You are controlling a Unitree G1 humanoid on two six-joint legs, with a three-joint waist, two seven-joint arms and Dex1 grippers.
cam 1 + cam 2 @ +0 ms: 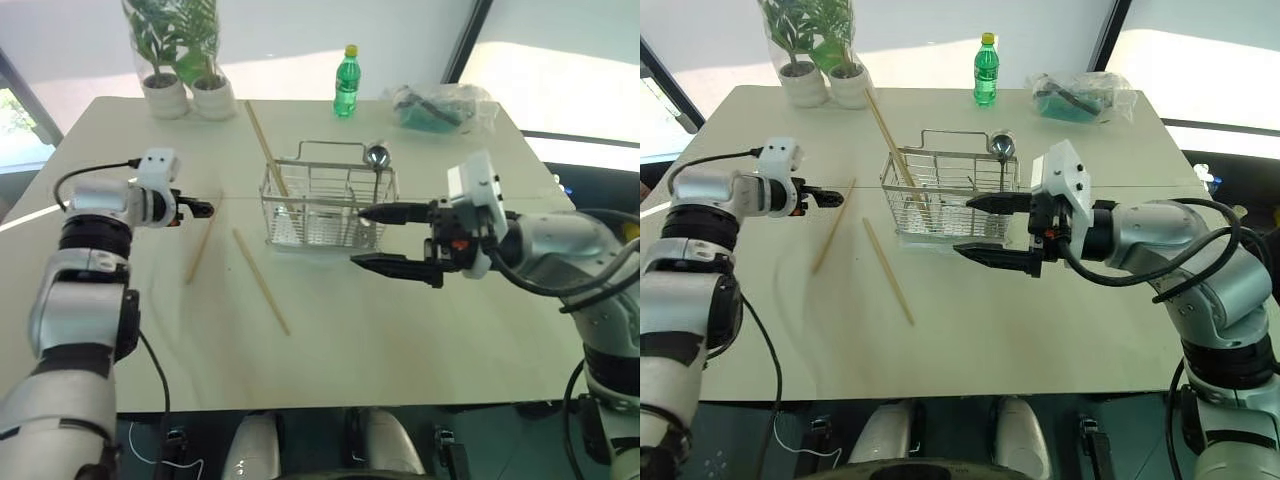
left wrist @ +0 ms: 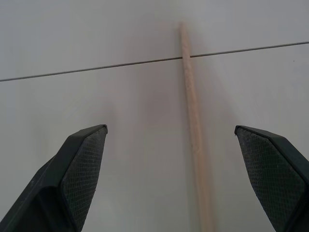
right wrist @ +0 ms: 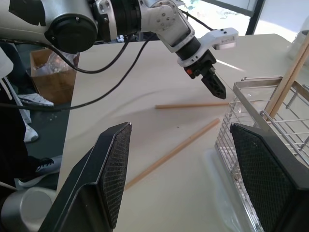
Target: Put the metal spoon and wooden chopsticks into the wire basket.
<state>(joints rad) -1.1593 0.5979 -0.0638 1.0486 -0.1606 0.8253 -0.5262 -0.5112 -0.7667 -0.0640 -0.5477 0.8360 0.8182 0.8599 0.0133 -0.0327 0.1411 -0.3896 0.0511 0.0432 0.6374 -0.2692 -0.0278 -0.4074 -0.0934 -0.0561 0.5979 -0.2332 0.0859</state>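
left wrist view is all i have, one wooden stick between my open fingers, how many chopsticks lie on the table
Observer: Two: the left chopstick below your left hand, and a second chopstick nearer the wire basket.
Operator: any in the basket already
Observer: Yes, a leaning chopstick stands in its left end, reaching well above the rim.
Operator: and the spoon
Observer: The metal spoon stands upright in the basket's far right corner, bowl up.
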